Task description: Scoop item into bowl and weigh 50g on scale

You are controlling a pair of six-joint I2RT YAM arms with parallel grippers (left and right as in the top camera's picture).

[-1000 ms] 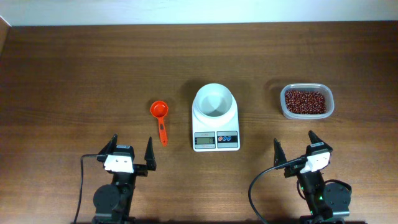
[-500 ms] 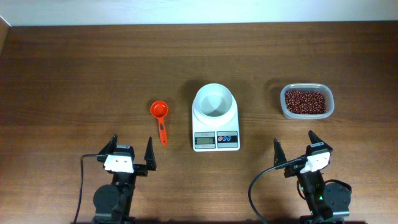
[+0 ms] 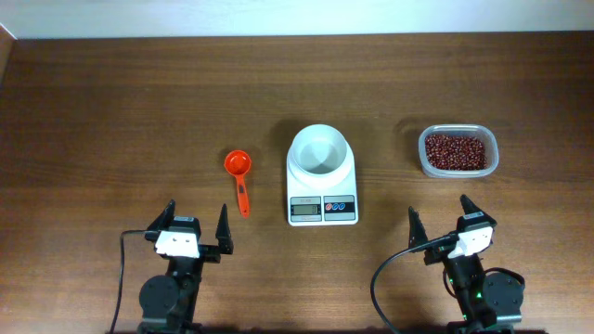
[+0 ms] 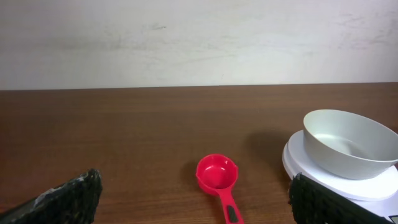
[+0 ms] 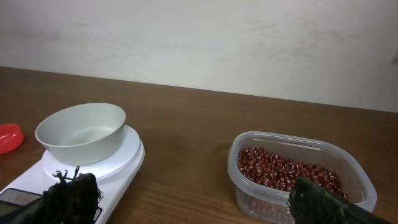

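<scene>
left pincer (image 3: pixel 196 223): open wide, nothing in it, low by the near edge of the table (image 3: pixel 102 111).
red scoop (image 3: pixel 238 165): a little ahead of the left pincer and a bit to its right. It lies flat, cup end far, handle end close. Bare wood lies all round it.
scale (image 3: pixel 322 210): ahead and to the right of the left pincer, between the two pincers. Its screen faces the near edge.
bowl (image 3: pixel 320 128): sits upright on the far part of the scale.
beans (image 3: pixel 455 151): in a clear tub (image 3: pixel 457 129), ahead of the right pincer and a bit to its right. Bare wood lies between tub and scale.
right pincer (image 3: pixel 438 218): open wide, nothing in it, low by the near edge.
</scene>
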